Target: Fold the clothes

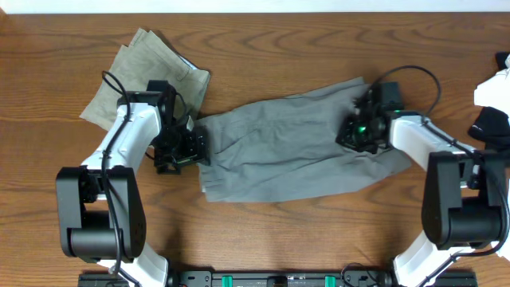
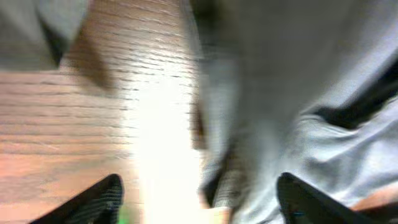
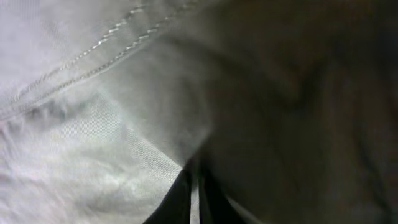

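The grey shorts lie spread across the middle of the wooden table. My left gripper is at their left edge. In the blurred left wrist view its fingers are wide apart, with the edge of the grey cloth between them over the wood. My right gripper is down on the right part of the shorts. In the right wrist view its fingers are pressed together on a thin fold of the grey cloth, which fills the frame.
A folded khaki-beige garment lies at the back left, just behind my left arm. White cloth and dark cloth lie at the table's right edge.
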You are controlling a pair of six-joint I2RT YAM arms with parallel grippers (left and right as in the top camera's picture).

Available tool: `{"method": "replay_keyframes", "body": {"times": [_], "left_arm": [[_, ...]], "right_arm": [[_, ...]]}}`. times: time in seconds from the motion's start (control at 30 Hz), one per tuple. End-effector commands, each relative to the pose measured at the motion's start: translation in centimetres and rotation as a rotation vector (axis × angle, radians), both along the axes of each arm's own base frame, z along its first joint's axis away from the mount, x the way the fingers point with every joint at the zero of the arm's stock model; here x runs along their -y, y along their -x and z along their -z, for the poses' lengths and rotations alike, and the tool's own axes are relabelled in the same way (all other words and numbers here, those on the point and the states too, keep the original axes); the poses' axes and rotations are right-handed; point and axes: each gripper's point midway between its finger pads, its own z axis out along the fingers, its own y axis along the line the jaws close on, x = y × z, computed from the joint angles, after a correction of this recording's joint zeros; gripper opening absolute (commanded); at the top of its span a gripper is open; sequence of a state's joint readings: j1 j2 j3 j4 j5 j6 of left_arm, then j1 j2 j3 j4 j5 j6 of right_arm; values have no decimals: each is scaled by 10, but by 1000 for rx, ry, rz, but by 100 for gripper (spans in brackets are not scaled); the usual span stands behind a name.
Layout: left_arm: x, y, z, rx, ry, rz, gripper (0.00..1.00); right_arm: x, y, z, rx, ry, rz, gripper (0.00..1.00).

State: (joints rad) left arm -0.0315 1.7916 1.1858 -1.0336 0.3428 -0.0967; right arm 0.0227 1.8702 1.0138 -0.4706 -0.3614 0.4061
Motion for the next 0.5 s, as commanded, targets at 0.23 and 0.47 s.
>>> {"method": "replay_keyframes", "body": {"times": [0.23,0.47], "left_arm": [[38,-14,17,82,233,-92,88],[65,-5,32,74,327,-137,88]], "right_arm": [[85,42,53,-202,223,198,12],[85,42,53,-202,223,196,12]]}}
